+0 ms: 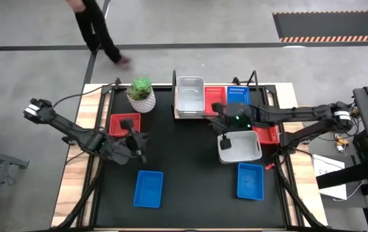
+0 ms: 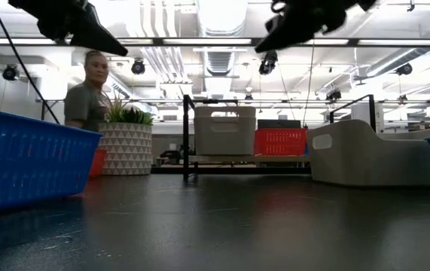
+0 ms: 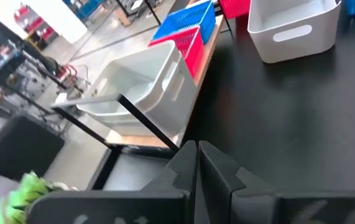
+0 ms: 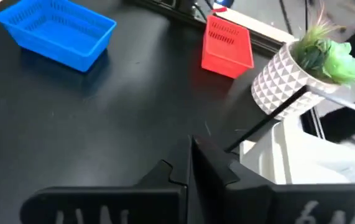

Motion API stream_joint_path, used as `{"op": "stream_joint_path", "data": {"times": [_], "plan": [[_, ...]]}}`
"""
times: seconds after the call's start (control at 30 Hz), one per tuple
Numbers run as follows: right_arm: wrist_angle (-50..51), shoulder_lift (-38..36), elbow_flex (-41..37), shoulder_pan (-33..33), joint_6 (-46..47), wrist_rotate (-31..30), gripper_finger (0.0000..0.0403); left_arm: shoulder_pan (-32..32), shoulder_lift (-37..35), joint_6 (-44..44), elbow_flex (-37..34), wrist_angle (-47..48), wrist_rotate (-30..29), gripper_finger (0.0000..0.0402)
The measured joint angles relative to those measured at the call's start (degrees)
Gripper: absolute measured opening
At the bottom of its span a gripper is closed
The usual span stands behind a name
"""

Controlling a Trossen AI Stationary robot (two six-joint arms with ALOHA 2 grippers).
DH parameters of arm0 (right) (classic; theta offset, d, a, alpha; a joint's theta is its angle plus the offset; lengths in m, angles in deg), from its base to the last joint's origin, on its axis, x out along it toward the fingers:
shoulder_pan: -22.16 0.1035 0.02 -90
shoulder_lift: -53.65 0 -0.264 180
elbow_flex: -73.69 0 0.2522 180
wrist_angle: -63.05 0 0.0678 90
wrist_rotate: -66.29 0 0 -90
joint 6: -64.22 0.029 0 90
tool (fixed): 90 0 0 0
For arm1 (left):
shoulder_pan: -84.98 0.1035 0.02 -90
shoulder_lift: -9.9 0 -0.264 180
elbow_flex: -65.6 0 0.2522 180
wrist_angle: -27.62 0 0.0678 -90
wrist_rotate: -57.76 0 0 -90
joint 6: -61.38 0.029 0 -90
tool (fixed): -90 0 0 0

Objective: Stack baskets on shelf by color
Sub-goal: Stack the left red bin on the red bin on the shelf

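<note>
The shelf (image 1: 178, 115) stands at the table's far middle. On it sit two stacked white-grey baskets (image 1: 190, 95), a red basket (image 1: 213, 100) and a blue basket (image 1: 236, 94), side by side. On the table rest another white-grey basket (image 1: 239, 147), two red baskets (image 1: 124, 122) (image 1: 266, 134) and two blue baskets (image 1: 148, 188) (image 1: 250, 180). My left gripper (image 1: 136, 140) (image 3: 197, 158) is shut and empty, raised over the table near the left red basket. My right gripper (image 1: 220, 118) (image 4: 191, 158) is shut and empty, raised just in front of the shelf.
A white ribbed plant pot (image 1: 141, 94) with a green plant stands at the far left beside the shelf. A person (image 1: 96, 29) walks on the floor beyond the table. Bare black tabletop (image 1: 184, 161) lies between the two blue baskets.
</note>
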Motion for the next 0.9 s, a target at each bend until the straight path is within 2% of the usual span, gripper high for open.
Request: {"op": "stream_joint_path", "data": {"times": [0.1, 0.27, 0.67, 0.77, 0.9], "plan": [[-6.85, -2.38, -5.73, 1.75, -1.8, -0.36, 0.0009, 0.0, 2.26, -2.18, 0.0, -0.03, -0.02, 0.0002], [-14.59, -4.49, -10.72, 2.26, -4.92, -0.09, 0.0009, 0.0, 6.56, -3.71, 0.0, -0.08, -0.09, 0.0002], [-15.7, -2.78, -11.35, 2.25, -5.43, -0.06, 0.0009, 0.5, 13.83, -5.35, 0.0, -1.82, -0.22, 0.0002], [-15.52, -2.64, -11.29, 2.27, -2.78, -0.01, 0.0016, 0.52, 14.2, -5.32, 0.0, -3.14, -0.26, 0.0002], [-15.08, -2.58, -10.04, 2.27, 4.34, -0.23, 0.0048, 0.5, 14.11, -5.28, 0.0, -3.14, -0.26, 0.0002]]}}
